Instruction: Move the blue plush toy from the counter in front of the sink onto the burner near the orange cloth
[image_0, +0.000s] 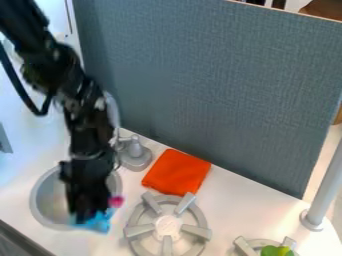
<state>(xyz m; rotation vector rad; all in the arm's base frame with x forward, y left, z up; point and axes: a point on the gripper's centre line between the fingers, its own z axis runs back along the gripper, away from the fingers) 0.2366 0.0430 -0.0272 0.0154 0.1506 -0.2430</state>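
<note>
The black gripper (89, 215) hangs down over the right part of the round grey sink (40, 207), at the lower left of the view. At its lower end is a bright blue thing (99, 223), which overlaps the sink's near right rim. A small pink thing (116, 201) shows close against the gripper's right side, just above the blue one. Whether the blue and pink parts belong to one object, I cannot tell. The gripper covers part of the bowl.
Behind the sink's right side stands a grey faucet (135, 154). An orange cloth (177, 172) lies behind a grey burner (167, 226). Another burner (246, 246) holds a green and yellow thing (276, 250). A grey panel (220, 90) backs the counter; a pole (324, 187) stands right.
</note>
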